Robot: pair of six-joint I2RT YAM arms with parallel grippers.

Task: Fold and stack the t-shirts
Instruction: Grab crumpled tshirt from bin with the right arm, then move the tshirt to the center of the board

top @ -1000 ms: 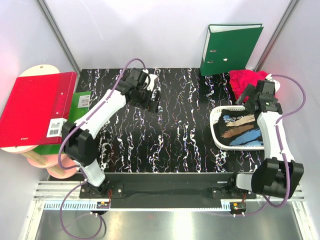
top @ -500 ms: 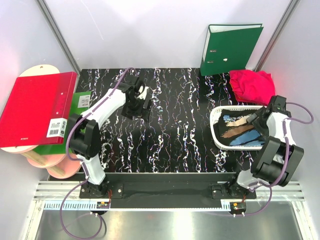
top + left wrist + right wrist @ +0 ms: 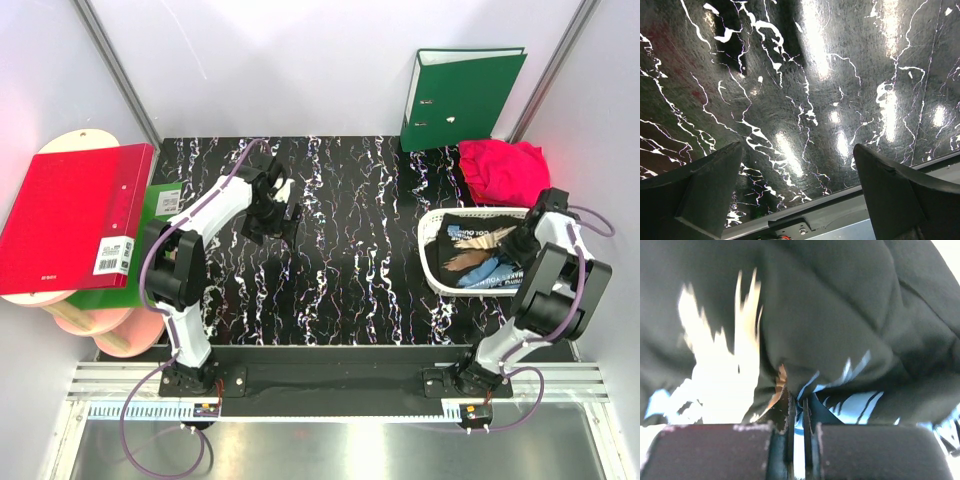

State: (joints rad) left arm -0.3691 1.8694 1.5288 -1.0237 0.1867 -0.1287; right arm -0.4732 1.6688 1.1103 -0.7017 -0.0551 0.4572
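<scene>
A black t-shirt (image 3: pixel 478 258) with a tan, white and blue print lies bunched in the white lattice basket (image 3: pixel 432 262) at the right. My right gripper (image 3: pixel 522 240) reaches into the basket from its right side. In the right wrist view it (image 3: pixel 799 405) is shut on a fold of the black t-shirt (image 3: pixel 830 315), cloth pinched between the pads. A crimson-pink t-shirt (image 3: pixel 503 168) lies crumpled behind the basket. My left gripper (image 3: pixel 280 210) hovers over the table's left part, and its fingers (image 3: pixel 705 185) stand wide open over bare marbled table (image 3: pixel 815 75).
A green binder (image 3: pixel 458 95) stands upright at the back right. A red binder (image 3: pixel 75 215) lies on a green one (image 3: pixel 160 210) left of the table, with wooden boards (image 3: pixel 95 325) beneath. Metal frame posts rise at both back corners.
My right gripper dropped from above the pink shirt into the basket and shut on the black t-shirt, which bunched up. My left arm drew back a little towards the near left.
</scene>
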